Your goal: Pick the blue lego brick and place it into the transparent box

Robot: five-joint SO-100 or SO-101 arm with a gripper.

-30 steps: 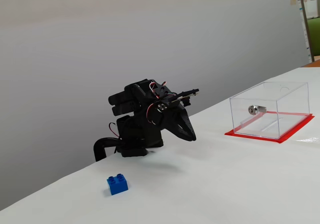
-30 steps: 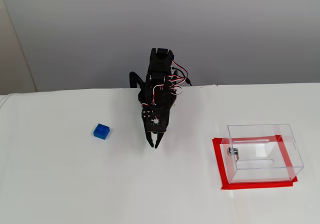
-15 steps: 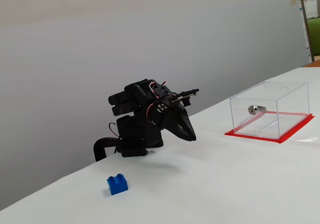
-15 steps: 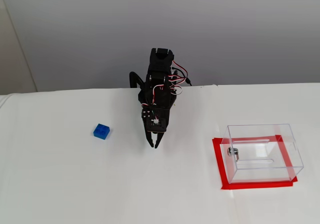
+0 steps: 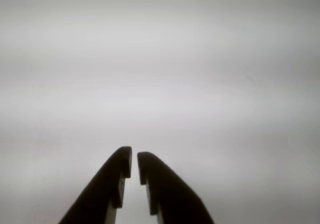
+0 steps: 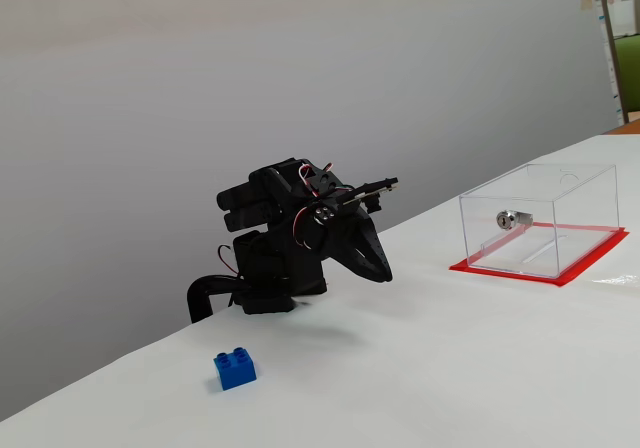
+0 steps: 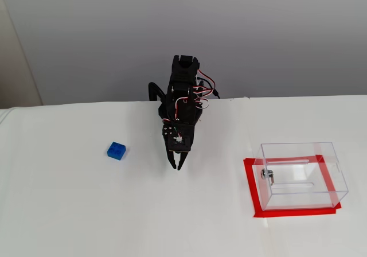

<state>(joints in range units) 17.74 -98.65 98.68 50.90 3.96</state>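
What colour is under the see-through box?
Red, under the transparent box; clearest in the fixed view from above.

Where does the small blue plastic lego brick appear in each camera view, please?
Wrist view: not in it; only the nearly closed black jaws over blank white surface.
A fixed view: small blue plastic lego brick at lower left, on the white table.
A fixed view: the brick left of centre.
Shared landmark: the clear rectangular plastic box on its red base, far right in both fixed views.
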